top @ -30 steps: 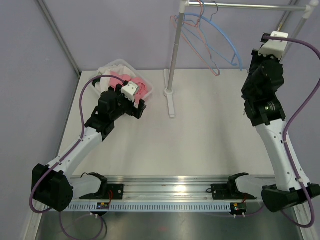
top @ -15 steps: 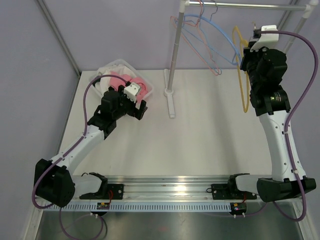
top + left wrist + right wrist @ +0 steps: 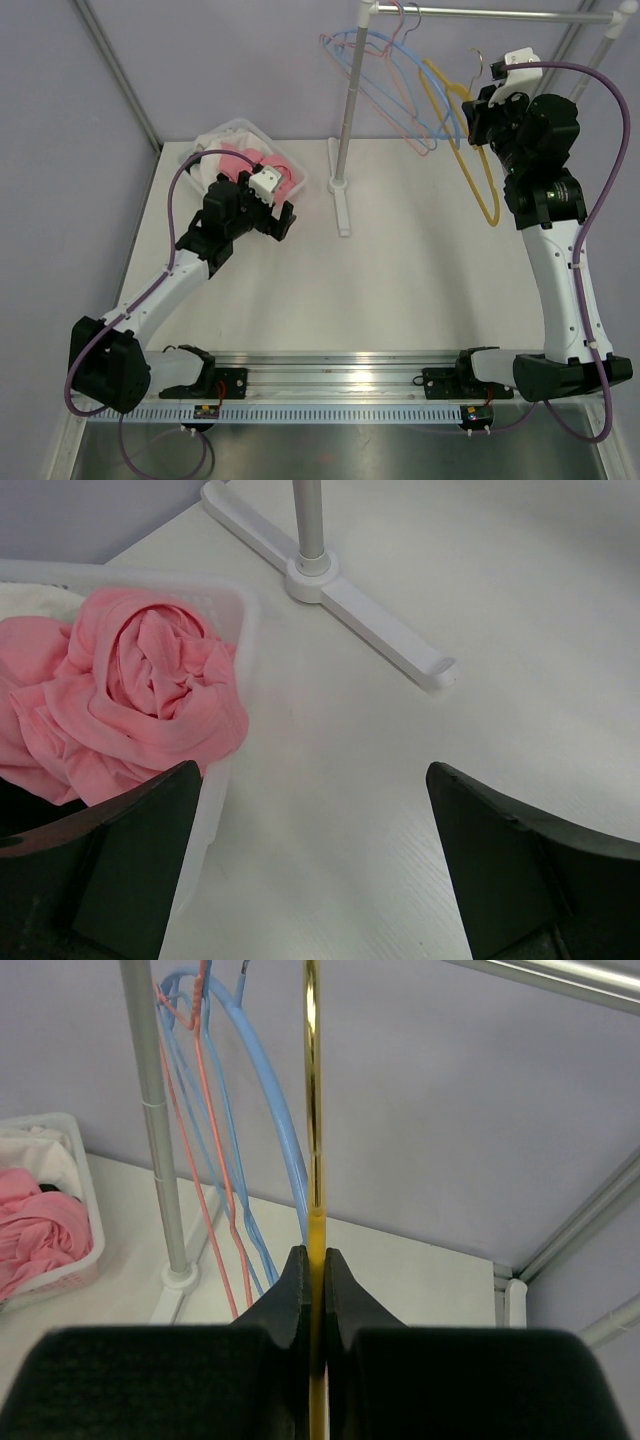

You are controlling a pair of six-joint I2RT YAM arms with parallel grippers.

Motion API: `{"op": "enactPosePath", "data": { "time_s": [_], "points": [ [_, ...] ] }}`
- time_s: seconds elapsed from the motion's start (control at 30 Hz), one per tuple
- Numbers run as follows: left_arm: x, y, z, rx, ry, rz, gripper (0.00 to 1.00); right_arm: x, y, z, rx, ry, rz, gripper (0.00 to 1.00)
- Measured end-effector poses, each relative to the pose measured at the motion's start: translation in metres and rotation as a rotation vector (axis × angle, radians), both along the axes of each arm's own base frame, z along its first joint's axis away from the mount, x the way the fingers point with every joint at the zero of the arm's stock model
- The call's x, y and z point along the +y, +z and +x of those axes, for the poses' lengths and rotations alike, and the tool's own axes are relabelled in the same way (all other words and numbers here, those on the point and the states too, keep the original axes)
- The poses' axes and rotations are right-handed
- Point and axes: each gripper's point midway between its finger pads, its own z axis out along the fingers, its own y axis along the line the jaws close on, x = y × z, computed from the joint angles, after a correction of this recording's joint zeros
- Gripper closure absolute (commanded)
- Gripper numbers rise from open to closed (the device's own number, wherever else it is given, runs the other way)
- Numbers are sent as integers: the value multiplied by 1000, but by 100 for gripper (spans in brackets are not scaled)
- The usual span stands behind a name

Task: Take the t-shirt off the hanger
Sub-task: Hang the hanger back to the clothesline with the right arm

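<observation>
Right gripper [image 3: 313,1256] clamped on the yellow hanger [image 3: 313,1110]; I judge its wire light, stiff, slippery, best pinched near the hook; left gripper [image 3: 315,790] agape.

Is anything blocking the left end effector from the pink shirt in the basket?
Nothing visible does. The open left end effector sits right beside the basket, and the pink t-shirt lies on top, spilling over its rim.

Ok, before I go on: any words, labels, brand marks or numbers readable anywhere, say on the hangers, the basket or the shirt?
None readable in any view.
The yellow hanger, pink t-shirt and white basket show no print.
The small coloured parts on the slotted rail at the near edge are too small to tell whether they carry any marking.
</observation>
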Motion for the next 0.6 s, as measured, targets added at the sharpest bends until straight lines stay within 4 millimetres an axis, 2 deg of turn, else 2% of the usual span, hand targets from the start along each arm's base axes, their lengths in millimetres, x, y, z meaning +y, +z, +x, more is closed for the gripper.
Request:
{"op": "enactPosePath", "data": {
  "time_s": [0.23,0.4,0.47,0.6],
  "points": [
    [-1,-4,1,11,-2,4,1,11,-1,-2,4,68,-6,100],
    [-1,-4,1,10,-3,5,1,8,-1,-3,13,47,0,97],
    [-1,-4,0,10,-3,5,1,5,-2,-4,22,29,8,100],
    [-1,-4,1,10,-3,6,1,-3,-3,-9,40,-18,26,100]
  ]
}}
